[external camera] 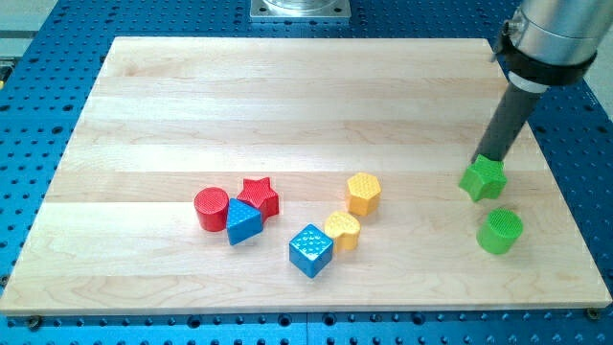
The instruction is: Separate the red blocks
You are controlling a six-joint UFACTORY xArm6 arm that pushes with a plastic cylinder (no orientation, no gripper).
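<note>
My tip (486, 157) stands at the view's right side of the wooden board (287, 96), with its lower end directly above and against the upper edge of the green star block (482, 179). I cannot tell with certainty whether the rod actually touches that block or stops just short of it. The rod carries nothing; it has no jaws and holds no block.

The two red blocks sit well apart from my tip, in the lower left-of-centre area of the board. The red cylinder (211, 208) is on the view's left; the red star block (259, 195) is just beside it on the view's right. The blue triangular block (243, 223) lies below and between them, touching or nearly touching both.

To the view's right of this cluster, the blue cube (310, 250) rests near the board's lower edge. The yellow heart-like block (343, 230) is just beside the cube's upper right corner. The yellow hexagonal block (363, 194) stands above it, slightly apart.

The green cylinder (500, 231) sits below the green star block, near it but not touching, close to the board's right edge.
</note>
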